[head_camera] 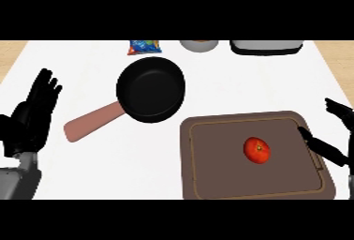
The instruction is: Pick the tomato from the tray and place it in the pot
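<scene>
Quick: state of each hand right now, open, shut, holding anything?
Left hand: open, resting at the left edge, holding nothing.
Right hand: open, empty, by the tray's right rim; tomato lies untouched on the tray.

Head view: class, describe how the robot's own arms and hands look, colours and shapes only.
Both hands are black, with slim fingers and a thumb. The left hand joins a boxy grey forearm at the lower left edge. Of the right hand only black fingers show; its forearm is out of view. No cables or markings are visible.
</scene>
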